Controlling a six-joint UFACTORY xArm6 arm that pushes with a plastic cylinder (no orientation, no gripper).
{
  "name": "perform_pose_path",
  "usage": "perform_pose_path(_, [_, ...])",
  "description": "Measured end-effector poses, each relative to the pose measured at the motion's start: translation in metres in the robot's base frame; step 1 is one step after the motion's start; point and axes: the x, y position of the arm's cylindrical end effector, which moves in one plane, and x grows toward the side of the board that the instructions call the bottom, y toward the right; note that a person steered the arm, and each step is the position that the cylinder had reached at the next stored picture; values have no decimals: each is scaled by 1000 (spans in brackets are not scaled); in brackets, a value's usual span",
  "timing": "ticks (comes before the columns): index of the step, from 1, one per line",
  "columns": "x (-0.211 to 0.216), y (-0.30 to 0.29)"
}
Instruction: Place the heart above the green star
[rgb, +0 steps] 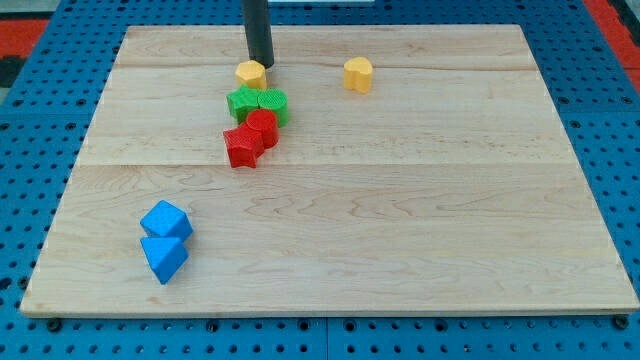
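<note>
A yellow heart (358, 74) lies near the view's top, right of centre. Two green blocks touch each other left of it: a star-like one (241, 103) and a blockier one (273, 103). A second yellow block (251, 73), rounded and many-sided, sits just above the green pair. My tip (263, 66) stands at this yellow block's upper right edge, touching or nearly touching it. The heart is about a hand's width to the right of my tip and slightly above the level of the green blocks.
A red rounded block (263, 127) and a red star (243, 147) sit directly below the green pair, touching them. A blue cube (166, 220) and a blue triangle-like block (163, 257) lie together at the view's lower left. The wooden board (420, 220) rests on a blue pegboard.
</note>
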Motion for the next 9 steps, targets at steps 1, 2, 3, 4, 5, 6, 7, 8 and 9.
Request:
perform_pose_path(1, [10, 0])
perform_pose_path(2, [11, 19])
perform_pose_path(3, [17, 13])
perform_pose_path(4, [-19, 18])
perform_pose_path(5, [-39, 59])
perform_pose_path(6, [-47, 147])
perform_pose_path(7, [-27, 236])
perform_pose_path(8, [8, 222])
perform_pose_path(9, [15, 134])
